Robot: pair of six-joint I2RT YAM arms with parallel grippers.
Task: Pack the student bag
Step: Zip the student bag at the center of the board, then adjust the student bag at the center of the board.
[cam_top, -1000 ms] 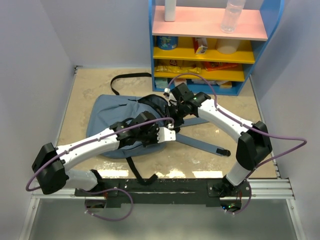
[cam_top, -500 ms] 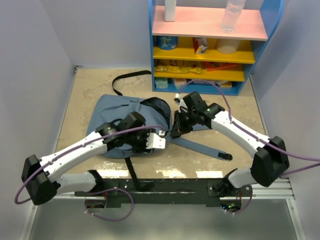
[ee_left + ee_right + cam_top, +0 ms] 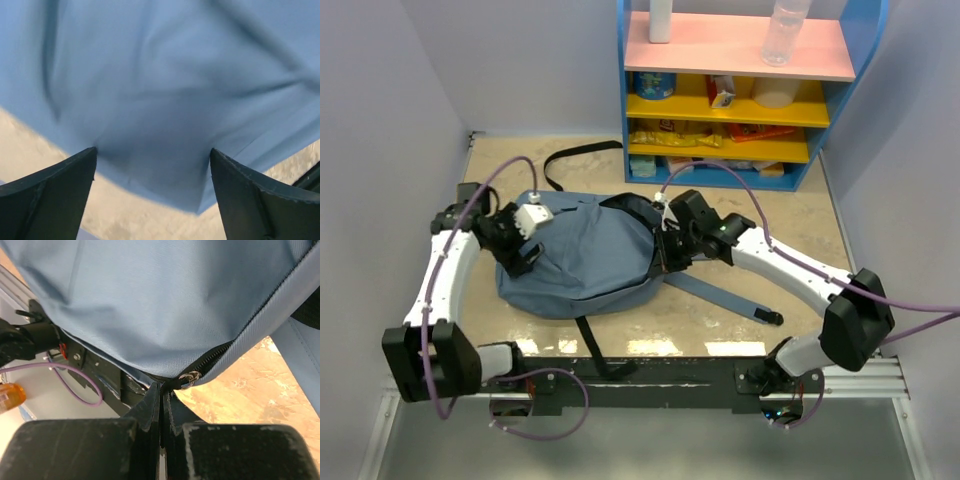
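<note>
Grey-blue student bag (image 3: 585, 265) is lying flat in the middle of the table (image 3: 500, 170). The left hand (image 3: 523, 248) is hanging released, fingers (image 3: 47, 195) wide apart, just over the bag's left edge. The right hand (image 3: 665, 255) is clenching the zipper (image 3: 189, 377) at the bag's right edge.
</note>
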